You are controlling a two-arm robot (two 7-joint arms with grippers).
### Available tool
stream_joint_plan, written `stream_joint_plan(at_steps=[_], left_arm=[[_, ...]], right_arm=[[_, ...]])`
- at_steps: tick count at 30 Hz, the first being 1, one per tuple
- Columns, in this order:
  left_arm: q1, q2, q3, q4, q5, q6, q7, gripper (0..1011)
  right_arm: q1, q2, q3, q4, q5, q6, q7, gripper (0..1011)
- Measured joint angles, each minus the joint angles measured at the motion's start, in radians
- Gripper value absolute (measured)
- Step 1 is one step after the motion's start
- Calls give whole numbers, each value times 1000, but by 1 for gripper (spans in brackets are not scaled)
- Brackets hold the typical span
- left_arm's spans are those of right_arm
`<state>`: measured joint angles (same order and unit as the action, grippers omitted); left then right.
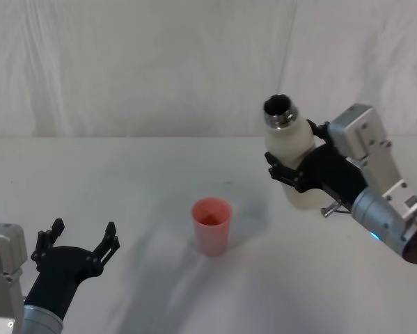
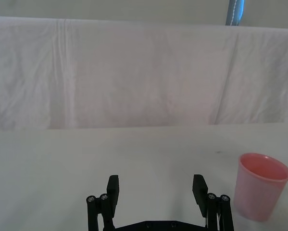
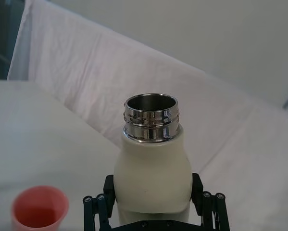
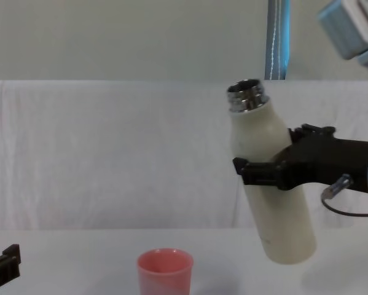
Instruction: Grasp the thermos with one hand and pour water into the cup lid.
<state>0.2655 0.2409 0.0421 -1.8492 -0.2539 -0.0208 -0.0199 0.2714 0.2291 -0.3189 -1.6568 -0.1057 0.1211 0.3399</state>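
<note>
My right gripper is shut on the thermos, a cream-white bottle with an open steel neck. It hangs above the table, tilted slightly with its mouth leaning toward the cup lid. In the chest view the thermos is clear of the table, held by the right gripper at mid-body. The right wrist view shows the thermos between the fingers. The pink cup lid stands upright at the table's middle, left of and below the thermos. My left gripper rests open at the front left, holding nothing.
A white cloth hangs as a backdrop behind the table. A blue-grey pole stands behind the backdrop. The cup lid sits to the side of the left gripper.
</note>
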Motion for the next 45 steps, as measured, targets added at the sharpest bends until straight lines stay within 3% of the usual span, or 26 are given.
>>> stream_joint_plan(at_steps=[5,16,28,45], left_arm=[[0,0,0,0,0,0,0,1001],[0,0,0,0,0,0,0,1001],[0,0,0,0,0,0,0,1001],[0,0,0,0,0,0,0,1001]], right_arm=[[-43,-17,56,-48,116,83,2,961],[-77,-45,119,-83,236,175,-39,961],[-88,-57,138,-78,291,201,-92,961],[-88,-51,128,-31,326,168,-143,961]])
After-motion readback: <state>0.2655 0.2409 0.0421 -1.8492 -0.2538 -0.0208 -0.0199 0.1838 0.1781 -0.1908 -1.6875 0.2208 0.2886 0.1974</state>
